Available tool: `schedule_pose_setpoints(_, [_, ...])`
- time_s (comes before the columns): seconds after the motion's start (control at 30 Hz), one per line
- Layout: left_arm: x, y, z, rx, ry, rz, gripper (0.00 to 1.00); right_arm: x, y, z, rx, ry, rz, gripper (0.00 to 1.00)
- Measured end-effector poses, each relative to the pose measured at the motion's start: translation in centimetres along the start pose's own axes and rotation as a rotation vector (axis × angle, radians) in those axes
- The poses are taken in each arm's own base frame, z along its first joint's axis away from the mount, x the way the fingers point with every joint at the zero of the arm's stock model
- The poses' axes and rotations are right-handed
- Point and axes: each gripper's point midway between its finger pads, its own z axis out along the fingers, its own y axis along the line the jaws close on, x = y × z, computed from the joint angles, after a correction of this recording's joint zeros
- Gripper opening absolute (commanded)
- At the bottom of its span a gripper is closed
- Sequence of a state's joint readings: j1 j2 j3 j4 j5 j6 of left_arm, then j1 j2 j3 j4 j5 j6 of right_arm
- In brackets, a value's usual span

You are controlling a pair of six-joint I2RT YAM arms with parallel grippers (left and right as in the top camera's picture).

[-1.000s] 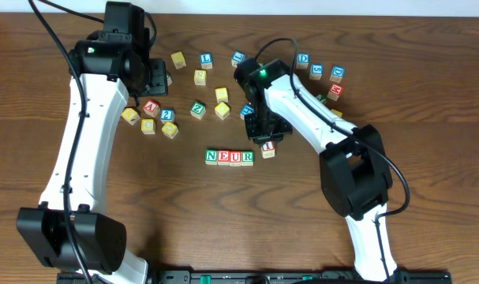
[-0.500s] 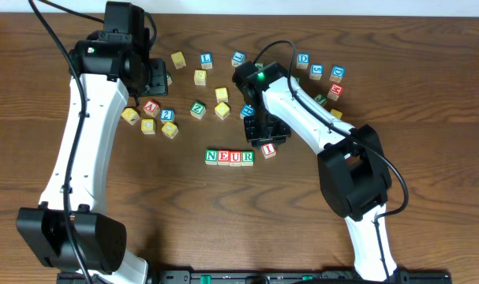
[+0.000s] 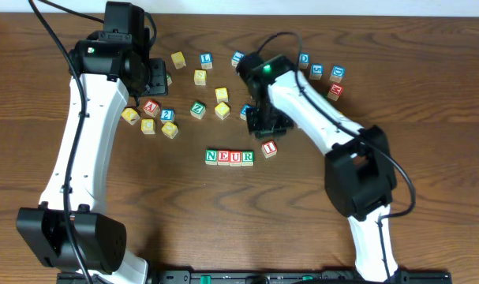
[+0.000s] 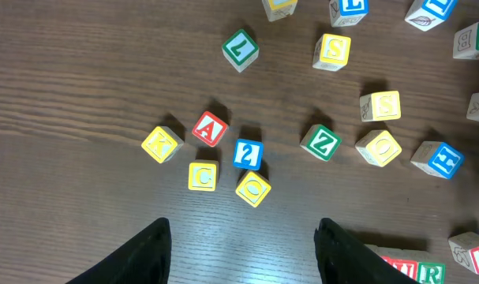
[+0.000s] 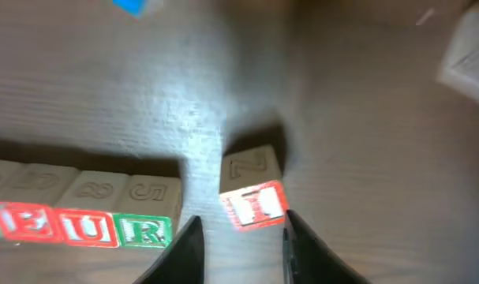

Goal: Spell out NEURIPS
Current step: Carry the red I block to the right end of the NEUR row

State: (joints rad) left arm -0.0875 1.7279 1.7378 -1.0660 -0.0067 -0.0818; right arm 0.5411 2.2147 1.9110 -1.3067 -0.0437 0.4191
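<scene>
Four cubes reading N, E, U, R (image 3: 230, 157) stand in a tight row on the brown table. The red-framed I cube (image 3: 269, 147) lies just right of the R (image 5: 148, 229), a small gap away and turned a little out of line. In the right wrist view the I cube (image 5: 255, 203) rests on the wood just beyond my right gripper (image 5: 241, 217). Its jaws stand narrowly open and hold nothing. In the overhead view the right gripper (image 3: 267, 126) hovers behind the cube. My left gripper (image 4: 243, 226) is open high above loose cubes at the back left. A yellow S cube (image 4: 380, 105) lies loose.
Loose cubes are scattered behind the row: a red A (image 4: 210, 128), a green Z (image 4: 322, 143), several yellow ones near the left gripper, and blue and red ones at the back right (image 3: 318, 71). Both white arms reach in from the near edge.
My right gripper has let go of the I cube and drawn back, away from the row. The cube stays beside the R. The left arm has not moved.
</scene>
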Motion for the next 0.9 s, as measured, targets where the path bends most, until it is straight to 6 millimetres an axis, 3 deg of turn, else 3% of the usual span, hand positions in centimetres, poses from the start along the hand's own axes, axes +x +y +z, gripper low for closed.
schedule_pose_setpoints(0.1, [0.0, 0.0, 0.0, 0.000, 0.000, 0.000, 0.58, -1.1, -0.6, -2.1, -0.029, -0.064, 0.010, 0.01])
schedule_pose_setpoints(0.27, [0.0, 0.0, 0.0, 0.000, 0.000, 0.000, 0.58, -3.3, -1.0, -3.4, -0.069, -0.164, 0.026, 0.01])
schedule_pose_setpoints(0.37, [0.0, 0.0, 0.0, 0.000, 0.000, 0.000, 0.58, -3.6, -0.5, -2.2, -0.086, -0.177, 0.012, 0.01])
schedule_pose_setpoints(0.7, [0.0, 0.0, 0.0, 0.000, 0.000, 0.000, 0.58, -0.6, -0.4, 3.6, -0.070, -0.084, -0.012, 0.01])
schedule_pose_setpoints(0.9, [0.0, 0.0, 0.0, 0.000, 0.000, 0.000, 0.58, 0.1, -0.7, 4.3, -0.062, -0.063, -0.011, 0.01])
